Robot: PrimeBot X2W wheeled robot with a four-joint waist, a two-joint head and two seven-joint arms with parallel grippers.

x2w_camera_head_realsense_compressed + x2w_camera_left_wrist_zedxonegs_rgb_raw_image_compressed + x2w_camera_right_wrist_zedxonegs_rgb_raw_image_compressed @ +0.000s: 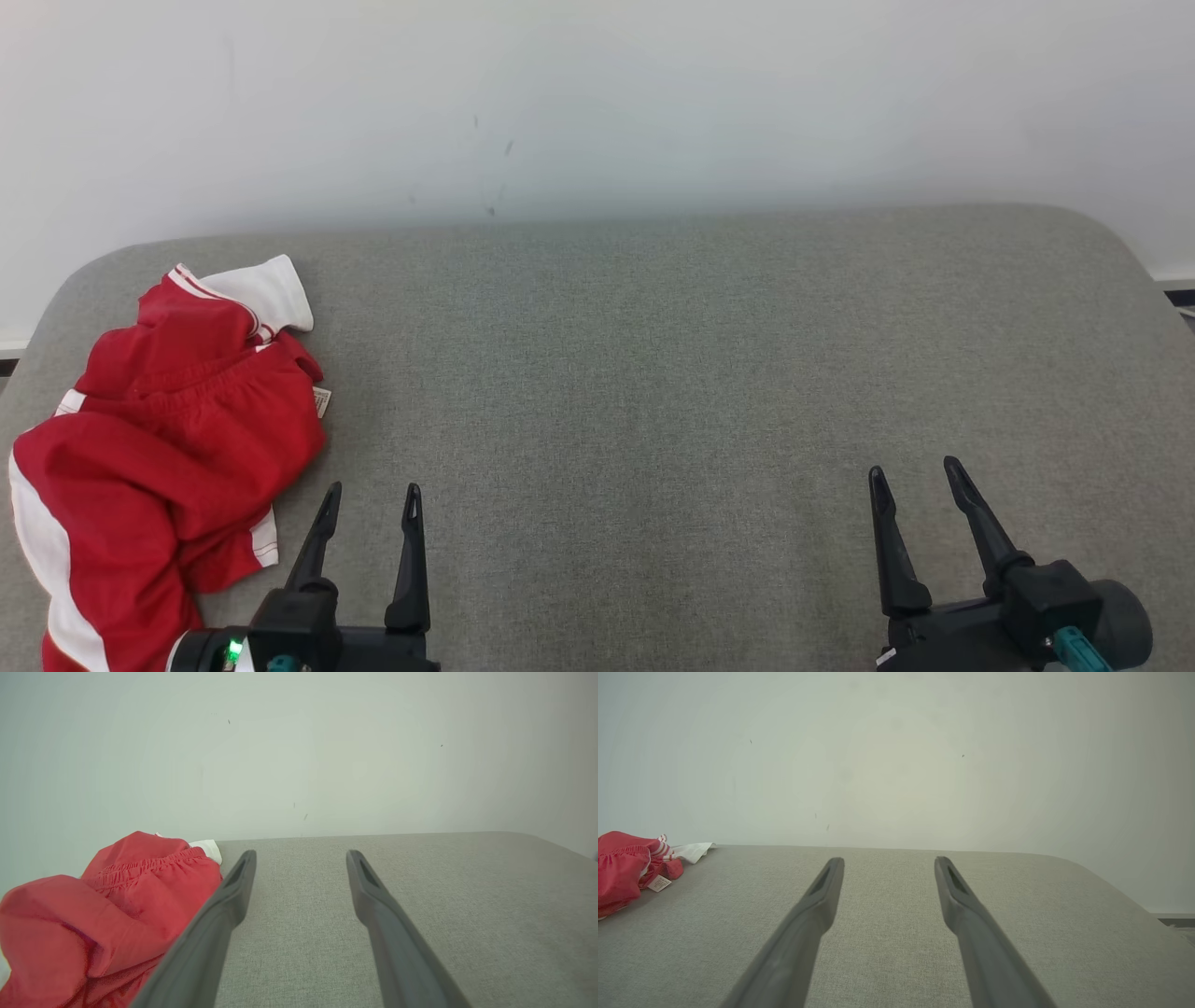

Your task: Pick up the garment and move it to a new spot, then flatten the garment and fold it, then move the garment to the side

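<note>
Head view: garment (168, 439) crumpled at tabletop (653, 373) left edge, toward front-left corner; left gripper (372, 499) spread, empty, just beside garment's right side, not touching; right gripper (920, 476) spread, empty, well apart near front-right.
Left wrist view: garment (107, 919) seen left of left gripper (301, 856); pick judged best made on raised waistband (149, 863) ridge, left gripper swung left first.
Right wrist view: garment (626, 868) far left; right gripper (889, 863) spread over bare tabletop.

A plain, pale wall (597, 93) stands behind the counter (709, 373), evenly lit, with a few small dark specks (492, 201) low down on it. The counter is covered in grey-green woven fabric and has rounded far corners. Past its right corner a dark strip (1180, 299) shows below the wall, perhaps the floor.
</note>
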